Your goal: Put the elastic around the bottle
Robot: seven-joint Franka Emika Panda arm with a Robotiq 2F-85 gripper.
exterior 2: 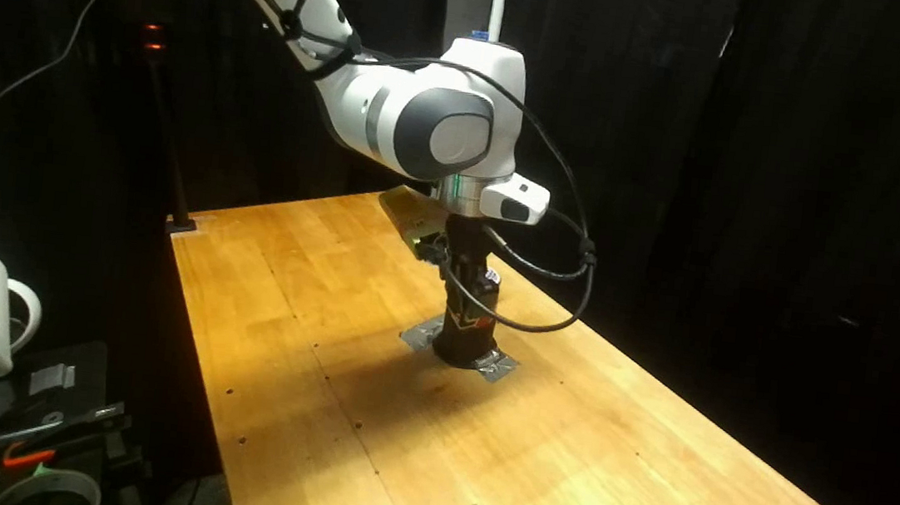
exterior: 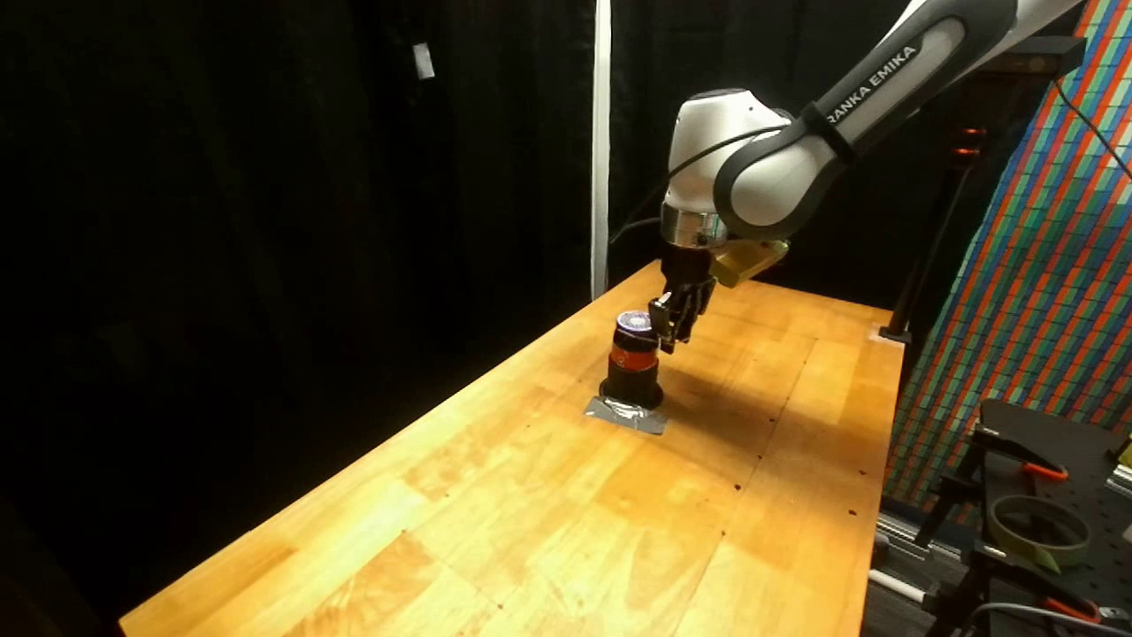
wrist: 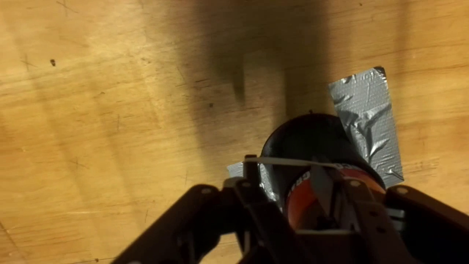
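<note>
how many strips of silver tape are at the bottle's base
2: in an exterior view, one strip left of the bottle, another right of it. More may be hidden.

Bottle [exterior: 633, 358] on table [exterior: 548, 522], gripper [wrist: 287, 168] apparently just beside, elastic [wrist: 278, 160] across fingers [wrist: 251, 172]

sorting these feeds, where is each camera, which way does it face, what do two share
An exterior view: set high, angled down the table; the arm enters at upper right, its gripper near the bottle.
An exterior view: also high, angled down; the arm enters at upper left, its cable looping, gripper partly hiding the bottle.
Wrist view: sits above the gripper, facing down at the bottle; fingers show, elastic stretched across them.
Both exterior views share the arm, gripper, bottle and table.
</note>
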